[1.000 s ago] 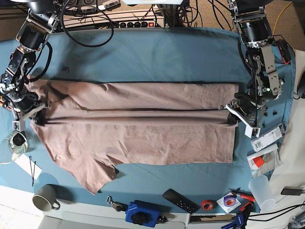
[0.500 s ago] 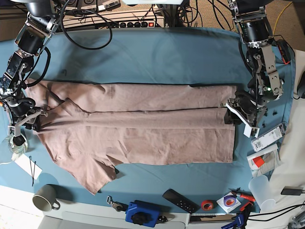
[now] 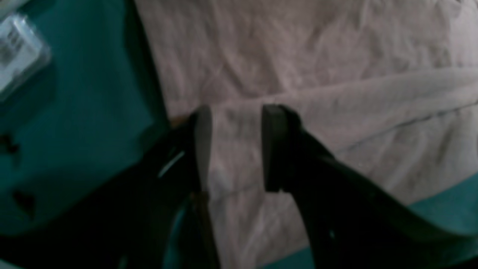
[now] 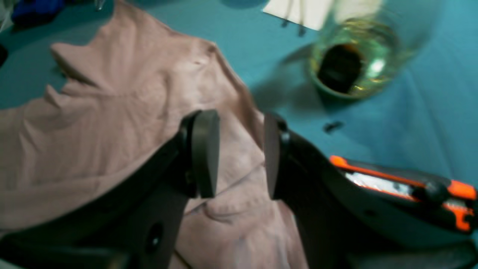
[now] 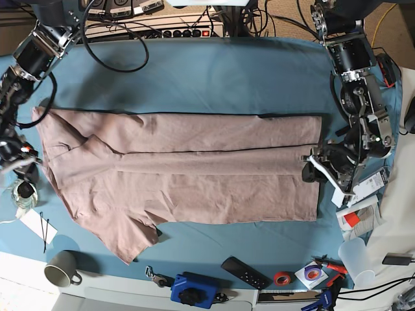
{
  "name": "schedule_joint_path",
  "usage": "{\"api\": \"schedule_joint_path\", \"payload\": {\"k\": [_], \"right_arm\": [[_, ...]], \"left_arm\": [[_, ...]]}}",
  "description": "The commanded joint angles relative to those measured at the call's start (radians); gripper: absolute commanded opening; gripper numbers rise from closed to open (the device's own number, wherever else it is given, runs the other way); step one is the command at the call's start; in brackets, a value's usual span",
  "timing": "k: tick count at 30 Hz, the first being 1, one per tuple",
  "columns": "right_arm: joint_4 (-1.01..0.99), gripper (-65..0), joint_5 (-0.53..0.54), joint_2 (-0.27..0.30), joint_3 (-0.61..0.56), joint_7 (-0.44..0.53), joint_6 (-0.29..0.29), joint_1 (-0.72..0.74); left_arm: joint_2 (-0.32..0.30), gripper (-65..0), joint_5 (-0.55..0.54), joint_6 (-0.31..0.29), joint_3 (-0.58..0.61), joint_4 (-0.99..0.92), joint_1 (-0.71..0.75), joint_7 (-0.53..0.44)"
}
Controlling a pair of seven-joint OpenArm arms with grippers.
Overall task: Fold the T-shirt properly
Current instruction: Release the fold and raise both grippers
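T-shirt, dusty pink-beige cotton, lies flat in the base view on the teal-blue table cloth, folded lengthwise into a long band with a crease line running left to right; one short sleeve sticks out toward the near left corner. Left gripper sits at the shirt's right edge, right gripper at the far left edge, beside a glass jar.

Left wrist view now: the left gripper has its dark jaws spread, nothing between them, with soft wrinkled fabric and a folded hem below.

Right wrist view: the right gripper also has jaws spread and empty over the rumpled shirt; the round, greenish jar stands on the cloth just beyond.
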Motion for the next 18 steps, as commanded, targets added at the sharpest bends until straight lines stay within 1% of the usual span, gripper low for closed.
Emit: {"api": "schedule_joint_path", "payload": {"k": [1,5,9,13,14,16,18], "right_arm": [[0.018,-44.2,0.027,0.039,0.023,0.015,0.004,0.007],[0.018,-44.2,0.058,0.087,0.069,-0.029,0.002,-0.047],[0.018,-44.0,0.069,0.121,0.087,-0.074,0.002,-0.089],[0.018,-38.4,0.073,0.134,0.087,-0.159,0.002,-0.107],[0.018,-37.3,0.090,0.136,0.087,-0.183,0.003,-0.110],[0.018,-36.9,0.123,0.138,0.087,-0.221,0.003,-0.115],[0.017,-36.9,0.117,0.137,0.087,-0.236,0.003,-0.115]], "left_arm": [[-0.016,-41.8,-0.011,0.000,-0.003,0.038,-0.002,-0.006],[-0.027,-41.8,-0.050,-0.002,-0.005,0.136,0.091,0.022],[-0.026,-41.8,-0.082,-0.020,-0.005,0.274,0.221,0.029],[-0.026,-41.8,-0.081,-0.020,-0.005,0.423,0.364,0.016],[-0.026,-41.8,-0.081,-0.020,-0.005,0.459,0.402,0.005],[-0.026,-41.8,-0.080,-0.020,-0.005,0.520,0.476,-0.008],[-0.026,-41.8,-0.080,-0.020,-0.005,0.572,0.546,-0.011]]}}
